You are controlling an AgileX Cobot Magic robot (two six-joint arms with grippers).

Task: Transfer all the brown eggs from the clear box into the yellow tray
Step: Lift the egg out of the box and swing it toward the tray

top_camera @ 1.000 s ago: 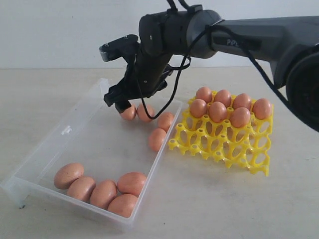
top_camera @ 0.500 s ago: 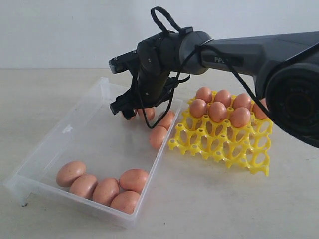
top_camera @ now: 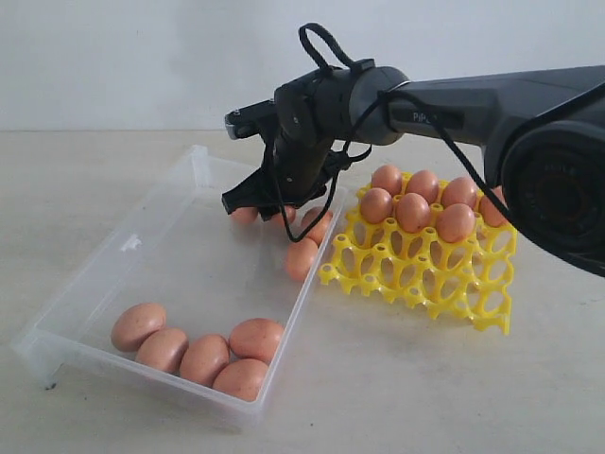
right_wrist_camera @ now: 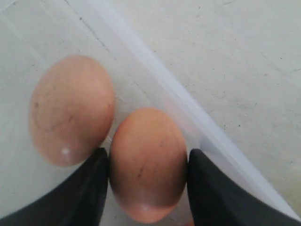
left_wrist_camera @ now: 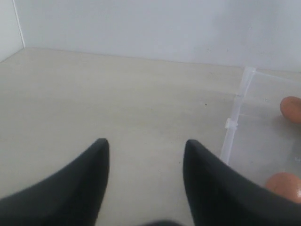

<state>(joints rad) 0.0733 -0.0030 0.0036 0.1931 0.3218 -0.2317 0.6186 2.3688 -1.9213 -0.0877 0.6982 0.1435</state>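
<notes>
My right gripper (top_camera: 257,206) reaches into the far end of the clear box (top_camera: 123,248) and is shut on a brown egg (right_wrist_camera: 147,162), one finger pressed to each side of it. A second egg (right_wrist_camera: 70,108) lies touching it, next to the box wall (right_wrist_camera: 188,110). Two more eggs (top_camera: 302,257) rest by the box's right wall, and several eggs (top_camera: 194,352) are bunched at its near end. The yellow tray (top_camera: 416,276) stands right of the box with several eggs (top_camera: 413,210) in its back cups. My left gripper (left_wrist_camera: 146,143) hangs open over bare table.
The left wrist view shows the box's corner wall (left_wrist_camera: 233,127) with two eggs (left_wrist_camera: 291,108) behind it. The right arm's cable loop (top_camera: 321,43) arches over its wrist. The tray's front cups (top_camera: 444,293) hold nothing. A pale wall closes off the back.
The right arm has swung right and down to the eggs at the box's far end, and its fingers have closed round one. The box has slid slightly to the right.
</notes>
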